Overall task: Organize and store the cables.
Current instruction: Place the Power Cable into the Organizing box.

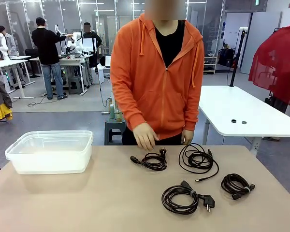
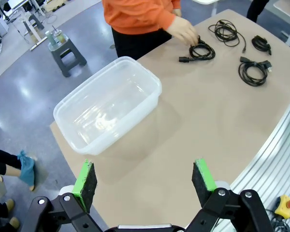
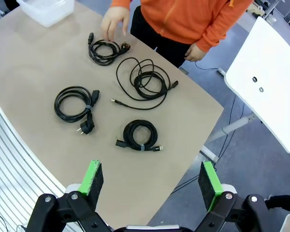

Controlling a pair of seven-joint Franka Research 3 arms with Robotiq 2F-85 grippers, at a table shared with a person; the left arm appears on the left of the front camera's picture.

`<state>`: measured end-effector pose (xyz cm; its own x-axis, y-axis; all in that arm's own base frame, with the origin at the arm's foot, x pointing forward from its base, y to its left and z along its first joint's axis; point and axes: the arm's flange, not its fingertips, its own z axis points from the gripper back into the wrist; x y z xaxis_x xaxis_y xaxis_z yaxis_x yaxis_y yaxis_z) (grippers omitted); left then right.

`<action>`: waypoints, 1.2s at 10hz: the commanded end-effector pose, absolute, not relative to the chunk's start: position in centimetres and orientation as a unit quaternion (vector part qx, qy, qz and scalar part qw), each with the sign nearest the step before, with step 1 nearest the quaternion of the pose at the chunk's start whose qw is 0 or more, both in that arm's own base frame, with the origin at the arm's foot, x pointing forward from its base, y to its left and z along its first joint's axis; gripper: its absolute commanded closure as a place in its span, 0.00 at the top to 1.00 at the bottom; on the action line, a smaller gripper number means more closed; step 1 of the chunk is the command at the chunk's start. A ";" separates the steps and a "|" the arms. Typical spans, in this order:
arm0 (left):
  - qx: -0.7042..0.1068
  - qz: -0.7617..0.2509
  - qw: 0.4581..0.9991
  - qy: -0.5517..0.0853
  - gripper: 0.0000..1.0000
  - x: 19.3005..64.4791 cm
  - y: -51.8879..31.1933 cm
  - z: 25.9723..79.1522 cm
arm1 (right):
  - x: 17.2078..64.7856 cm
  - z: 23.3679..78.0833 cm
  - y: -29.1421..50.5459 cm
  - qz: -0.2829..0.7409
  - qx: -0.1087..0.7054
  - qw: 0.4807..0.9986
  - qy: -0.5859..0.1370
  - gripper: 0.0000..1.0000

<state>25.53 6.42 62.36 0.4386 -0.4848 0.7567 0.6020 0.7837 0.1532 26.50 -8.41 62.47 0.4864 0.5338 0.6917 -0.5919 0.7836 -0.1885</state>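
Now four coiled black cables [image 3: 140, 135] lie on the tan tabletop [image 1: 77, 203] in the right half of the front view: one coil [image 1: 153, 161] at centre right by the fingertips of the person's hand [image 1: 145, 136], a looser coil [image 1: 198, 159] to its right, a plugged coil [image 1: 181, 198] at lower centre and a small tight coil [image 1: 237, 185] at lower right. The clear plastic tub [image 1: 50, 151] sits at the left of the frame, well apart from them. Left gripper [image 2: 145, 181] and right gripper [image 3: 152, 181] both hang above the table, jaws spread wide, holding nothing.

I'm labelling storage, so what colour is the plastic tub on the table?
Clear, colourless plastic: the tub shows best in the left wrist view.
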 end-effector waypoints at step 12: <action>-0.067 -0.327 0.843 -0.422 1.00 25.5 6.5 62.3 | 26.4 62.6 -8.4 0.330 0.038 0.861 -0.384 1.00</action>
<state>25.53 6.42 62.36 0.4385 -0.4848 0.7567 0.6020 0.7837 0.1532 26.50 -8.41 62.47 0.4864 0.5339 0.6916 -0.5920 0.7836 -0.1885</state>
